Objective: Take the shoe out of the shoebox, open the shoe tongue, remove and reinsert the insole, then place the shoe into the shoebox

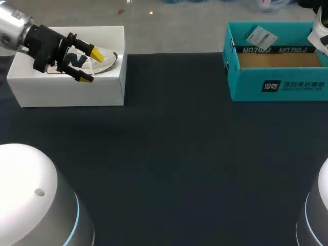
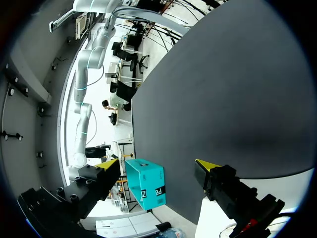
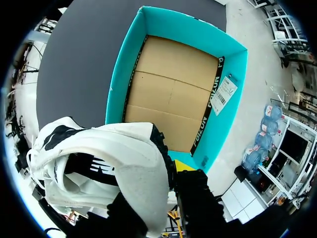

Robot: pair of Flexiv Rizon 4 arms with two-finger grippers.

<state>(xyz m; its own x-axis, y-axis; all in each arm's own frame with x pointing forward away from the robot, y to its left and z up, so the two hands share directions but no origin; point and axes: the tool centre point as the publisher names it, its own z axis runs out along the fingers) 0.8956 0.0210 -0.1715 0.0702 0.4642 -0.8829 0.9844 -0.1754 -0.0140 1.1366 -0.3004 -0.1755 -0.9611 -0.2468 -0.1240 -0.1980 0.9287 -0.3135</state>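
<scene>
My right gripper (image 3: 168, 174) is shut on a white and black shoe (image 3: 104, 166), gripping it by its edge and holding it in the air over the teal shoebox (image 3: 124, 74). The box is open and its brown cardboard floor (image 3: 171, 89) is bare. In the head view the shoebox (image 1: 277, 84) stands at the far right, with the held shoe (image 1: 320, 32) just showing at its right end. My left gripper (image 1: 91, 65) hangs open over a second white sneaker (image 1: 105, 60), which lies on a white box (image 1: 72, 89) at the far left. Nothing sits between its fingers (image 2: 110, 164).
A paper tag (image 1: 261, 36) hangs on the shoebox's far wall. The dark table top (image 1: 174, 154) stretches between the white box and the shoebox. The rounded white bases of my arms (image 1: 31, 200) stand at the near corners.
</scene>
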